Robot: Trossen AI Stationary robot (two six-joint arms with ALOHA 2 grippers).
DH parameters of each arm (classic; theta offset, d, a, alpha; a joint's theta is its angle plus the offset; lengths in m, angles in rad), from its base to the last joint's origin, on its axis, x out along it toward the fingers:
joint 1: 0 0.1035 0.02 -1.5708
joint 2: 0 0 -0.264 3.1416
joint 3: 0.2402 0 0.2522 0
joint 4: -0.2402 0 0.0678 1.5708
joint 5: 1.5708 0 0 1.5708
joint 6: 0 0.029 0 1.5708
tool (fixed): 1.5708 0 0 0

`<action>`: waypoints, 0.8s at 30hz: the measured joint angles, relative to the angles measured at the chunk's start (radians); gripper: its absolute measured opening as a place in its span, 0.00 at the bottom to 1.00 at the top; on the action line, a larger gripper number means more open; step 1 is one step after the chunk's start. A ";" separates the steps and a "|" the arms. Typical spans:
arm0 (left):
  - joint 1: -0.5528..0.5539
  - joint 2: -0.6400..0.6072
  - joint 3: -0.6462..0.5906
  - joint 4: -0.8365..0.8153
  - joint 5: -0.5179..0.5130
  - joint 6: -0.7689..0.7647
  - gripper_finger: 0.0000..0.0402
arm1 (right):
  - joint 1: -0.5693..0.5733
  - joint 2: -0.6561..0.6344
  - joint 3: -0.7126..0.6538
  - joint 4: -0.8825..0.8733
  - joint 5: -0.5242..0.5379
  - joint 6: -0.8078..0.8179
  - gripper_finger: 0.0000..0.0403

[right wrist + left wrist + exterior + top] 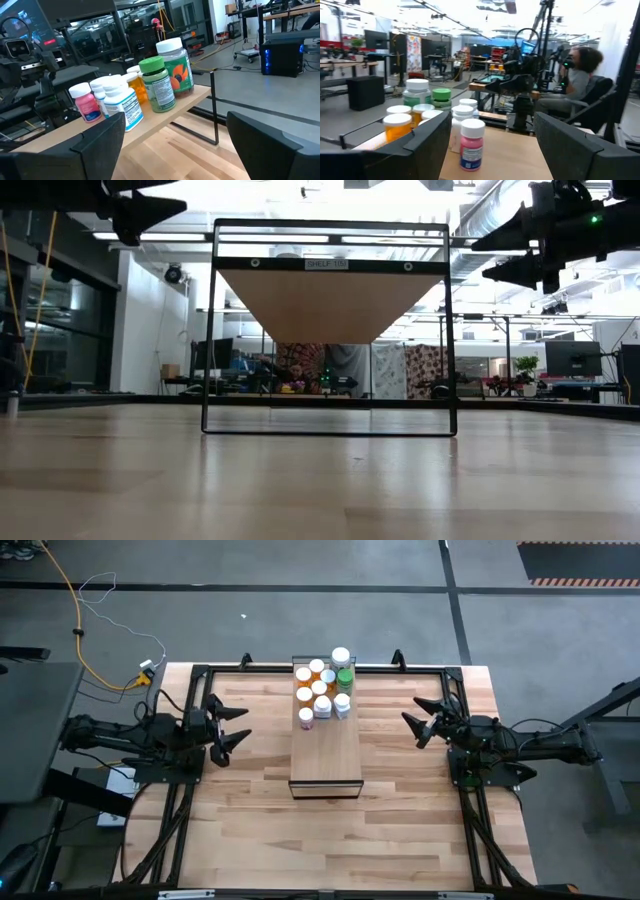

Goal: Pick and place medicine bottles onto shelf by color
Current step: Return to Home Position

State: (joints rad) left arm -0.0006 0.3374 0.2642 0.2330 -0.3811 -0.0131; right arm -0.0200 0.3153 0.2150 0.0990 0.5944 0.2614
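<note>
Several small white-capped bottles stand clustered on the far end of the light-wood shelf, which is raised on a thin black frame. Orange ones sit on the cluster's left, a pink one on its near side, a green-capped one and a larger jar at the far right. My left gripper hovers open left of the shelf. My right gripper hovers open to its right. Both point at the cluster and hold nothing.
The near half of the shelf top is bare. The butcher-block table lies beneath, with black rails along its left and right sides. A yellow cable trails on the floor beyond. A seated person shows in the room behind.
</note>
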 joint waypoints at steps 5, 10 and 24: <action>0.000 0.000 0.000 0.001 -0.008 -0.011 0.67 | 0.000 0.000 0.000 -0.001 -0.019 0.000 0.84; 0.000 0.000 0.000 0.002 -0.008 -0.036 0.67 | 0.000 0.000 0.000 -0.001 -0.033 0.000 0.84; 0.000 0.000 0.000 -0.003 0.022 -0.055 0.67 | 0.000 0.000 0.000 -0.001 -0.046 0.003 0.84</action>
State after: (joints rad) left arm -0.0002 0.3374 0.2642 0.2298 -0.3588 -0.0680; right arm -0.0200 0.3153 0.2150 0.0978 0.5484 0.2646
